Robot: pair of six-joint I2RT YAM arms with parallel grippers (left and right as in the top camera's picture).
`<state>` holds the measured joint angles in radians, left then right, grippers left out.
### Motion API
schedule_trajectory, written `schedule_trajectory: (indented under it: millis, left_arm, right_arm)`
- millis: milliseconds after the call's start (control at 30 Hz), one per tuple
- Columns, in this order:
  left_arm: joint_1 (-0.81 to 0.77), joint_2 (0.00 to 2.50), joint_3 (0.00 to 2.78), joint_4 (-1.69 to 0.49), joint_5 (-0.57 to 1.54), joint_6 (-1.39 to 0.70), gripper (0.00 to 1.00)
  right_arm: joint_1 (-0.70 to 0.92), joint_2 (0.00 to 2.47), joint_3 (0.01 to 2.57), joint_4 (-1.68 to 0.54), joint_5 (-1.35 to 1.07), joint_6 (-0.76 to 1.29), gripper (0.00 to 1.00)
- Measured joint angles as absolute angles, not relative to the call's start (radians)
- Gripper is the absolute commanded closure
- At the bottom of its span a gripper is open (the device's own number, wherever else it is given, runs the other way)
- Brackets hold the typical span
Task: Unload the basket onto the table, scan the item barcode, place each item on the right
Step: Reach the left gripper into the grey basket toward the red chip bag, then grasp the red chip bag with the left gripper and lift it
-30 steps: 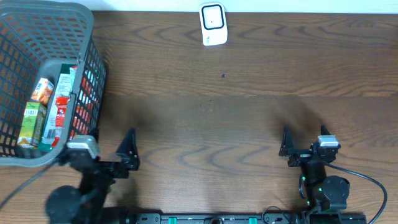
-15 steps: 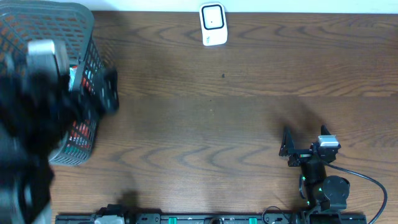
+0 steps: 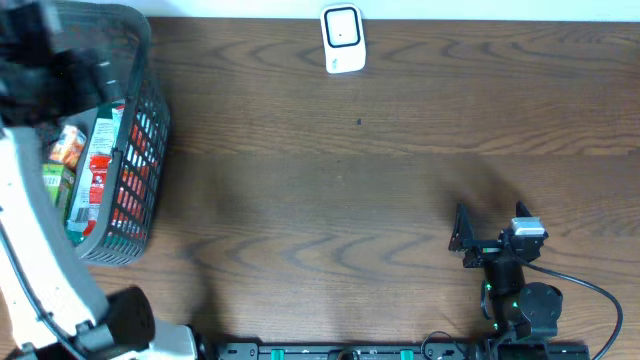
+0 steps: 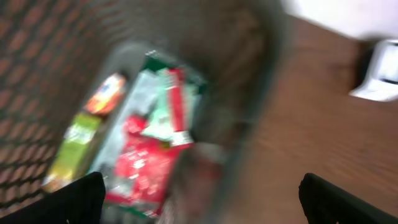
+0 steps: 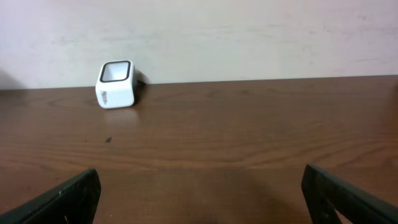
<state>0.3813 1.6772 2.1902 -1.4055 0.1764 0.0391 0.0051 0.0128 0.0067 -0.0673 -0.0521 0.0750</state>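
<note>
The barcode scanner (image 3: 342, 40) is a small white block with a dark-framed window on its face. It stands upright at the twelve o'clock edge of the bench (image 3: 400, 200). The items lie at about ten o'clock, in the grey mesh basket (image 3: 140, 60). An orange packet (image 3: 67, 145) has a green carton (image 3: 55, 188) at its six o'clock and a red-and-white packet (image 3: 98, 175) lengthwise at their three o'clock.

you have a dark brown tabletop (image 3: 350, 200) with wavy wood grain. at its left edge, a grey mesh basket (image 3: 148, 130) shows a red-and-white packet (image 3: 98, 178), a green carton (image 3: 56, 192) and an orange pouch (image 3: 66, 146). at the far edge, the scanner (image 3: 341, 40) is white with a black window.
</note>
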Motion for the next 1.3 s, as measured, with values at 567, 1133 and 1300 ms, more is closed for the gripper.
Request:
schedule_trajectory:
  millis: [567,1133,1300]
  left_arm:
    - [0.627,1.817,2.028,-1.417,0.170,0.112,0.00]
    - [0.627,2.017,1.860,-1.387,0.171,0.131,0.00]
    - [0.627,2.088,1.835,-1.387,0.174,0.131,0.00]
  right_arm:
    - [0.005,0.013,0.007,-0.067,-0.052,0.075,0.01]
    - [0.005,0.013,0.007,-0.067,-0.052,0.075,0.01]
    - [0.005,0.013,0.007,-0.067,-0.052,0.075,0.01]
